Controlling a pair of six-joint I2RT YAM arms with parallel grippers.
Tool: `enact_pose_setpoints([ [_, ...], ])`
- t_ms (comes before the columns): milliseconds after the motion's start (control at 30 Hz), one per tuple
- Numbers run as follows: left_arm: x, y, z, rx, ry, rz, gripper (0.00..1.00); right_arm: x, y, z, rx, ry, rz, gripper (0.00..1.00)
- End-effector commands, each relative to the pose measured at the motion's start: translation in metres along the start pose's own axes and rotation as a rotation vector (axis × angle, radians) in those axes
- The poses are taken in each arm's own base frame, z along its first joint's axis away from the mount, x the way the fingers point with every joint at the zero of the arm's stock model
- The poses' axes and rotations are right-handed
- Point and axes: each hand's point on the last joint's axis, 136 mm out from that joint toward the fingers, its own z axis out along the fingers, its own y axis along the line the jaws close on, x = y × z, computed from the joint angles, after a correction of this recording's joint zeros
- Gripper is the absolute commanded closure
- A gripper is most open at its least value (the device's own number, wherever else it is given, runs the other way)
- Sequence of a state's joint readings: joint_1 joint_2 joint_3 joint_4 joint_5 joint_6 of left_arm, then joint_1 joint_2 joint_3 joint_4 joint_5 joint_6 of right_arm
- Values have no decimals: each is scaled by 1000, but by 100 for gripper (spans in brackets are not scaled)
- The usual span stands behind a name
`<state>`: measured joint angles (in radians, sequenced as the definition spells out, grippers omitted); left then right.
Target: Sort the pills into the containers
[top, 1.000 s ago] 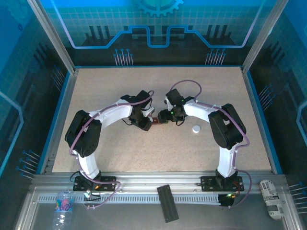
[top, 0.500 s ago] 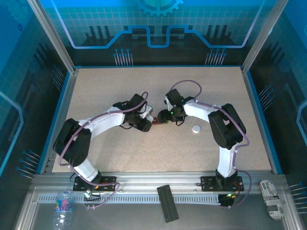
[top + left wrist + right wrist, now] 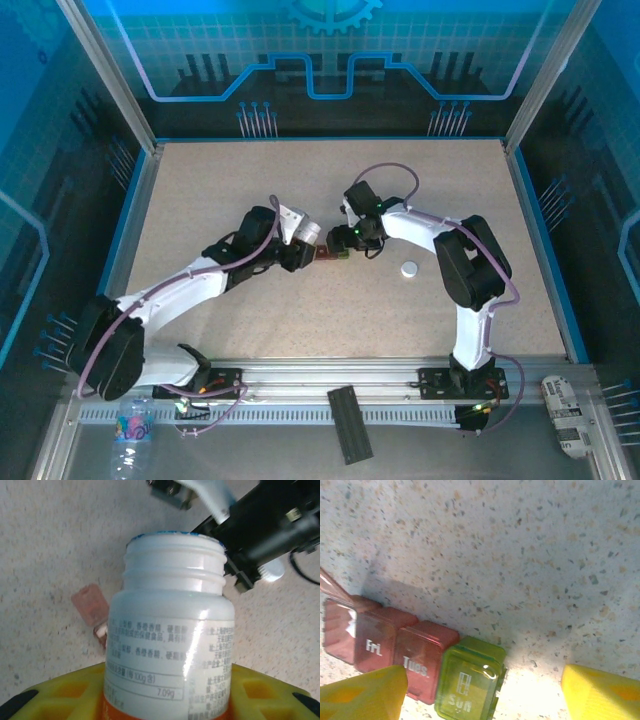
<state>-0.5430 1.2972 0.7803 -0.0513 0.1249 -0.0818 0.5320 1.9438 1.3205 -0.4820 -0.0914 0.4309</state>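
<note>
**Uncapped bottle turned back upright above the containers**

Now the left hand (image 3: 298, 246) is clamped around the middle of a white bottle (image 3: 170, 625), its neck bare and slanting upwards above the containers (image 3: 405, 650), evidently as the bottle is turned back upright. The strip lies flat on the worktop (image 3: 250, 180), three red boxes and a green one (image 3: 470, 685) at its end. One red lid (image 3: 90, 605) stands open at the end nearest the bottle's mouth. Whether a pill lies inside is too unclear to say.

The right hand (image 3: 480, 690) hovers over the containers with its fingers spread wide and holding nothing. One finger is beside the red boxes, the other well clear of the green end, probably ready to steady the strip.

Since a second ago the left arm has risen, turning the bottle back up above the containers. The right arm has hardly stirred, and the cap (image 3: 409, 268) remains beyond it, well away from the containers.
</note>
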Motion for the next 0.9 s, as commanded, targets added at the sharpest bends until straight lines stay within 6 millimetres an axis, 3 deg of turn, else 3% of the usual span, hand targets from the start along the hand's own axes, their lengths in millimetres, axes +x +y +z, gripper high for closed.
enact_pose_setpoints([
  [0,-44,-17,-18,80,-202,17,100,-9,11,-9,-27,1,13,18],
  [233,-89,-39,-55,165,-427,31,100,-30,15,-50,-39,-78,23,18],
  [400,-114,-58,-86,237,-582,75,100,-27,-2,-86,0,-134,49,18],
  [633,-133,-87,-122,348,-794,192,100,9,-57,-112,102,-147,142,17],
  [867,-131,-97,-125,390,-858,255,100,53,-115,-100,199,-62,269,17],
])
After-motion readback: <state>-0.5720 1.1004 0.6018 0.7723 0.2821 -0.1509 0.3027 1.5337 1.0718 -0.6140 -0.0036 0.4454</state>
